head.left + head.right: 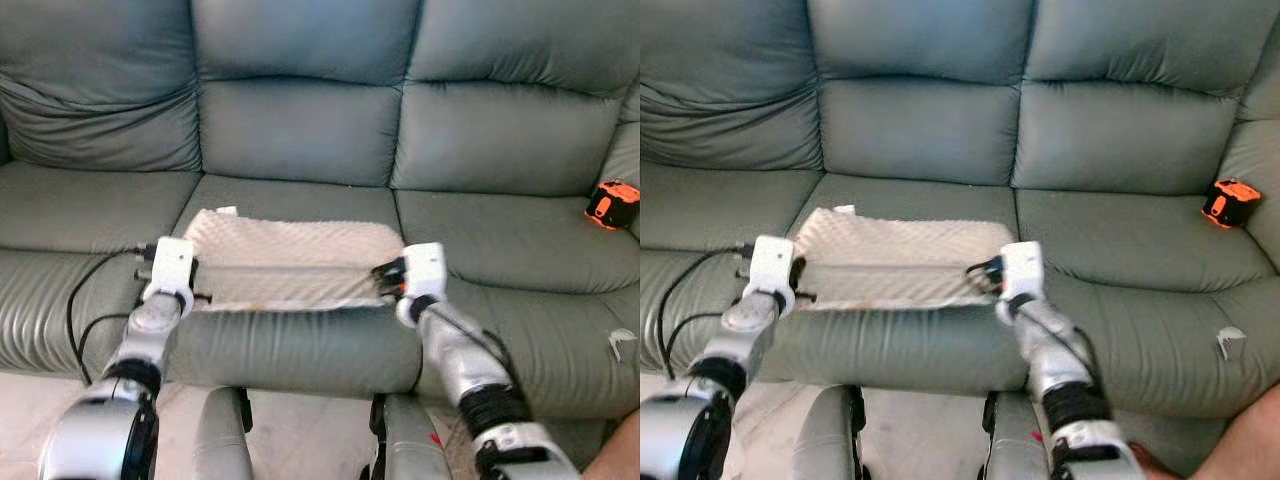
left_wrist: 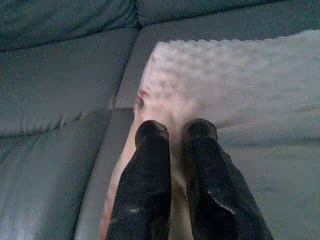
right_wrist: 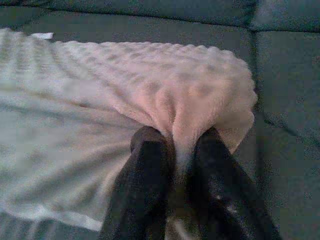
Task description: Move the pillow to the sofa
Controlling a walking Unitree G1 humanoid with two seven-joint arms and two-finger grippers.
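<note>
The pillow point(image 1: 290, 258) is held up at its sides over the sofa point(image 1: 300, 130), centre of frame, over the middle seat. It is looking soft, light and floppy, cream with a dimpled top, best gripped at its side edges. The left end effector point(image 2: 175, 132) is pinching its left edge; the right end effector point(image 3: 180, 140) is bunching the right edge.

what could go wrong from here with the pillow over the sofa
1. The pillow is held over the middle seat's front edge, so it may slide off when let go.
2. The left gripper and right gripper each pinch fabric, which could snag as the fingers open.
3. A black cable hangs by the left arm and might catch.
</note>
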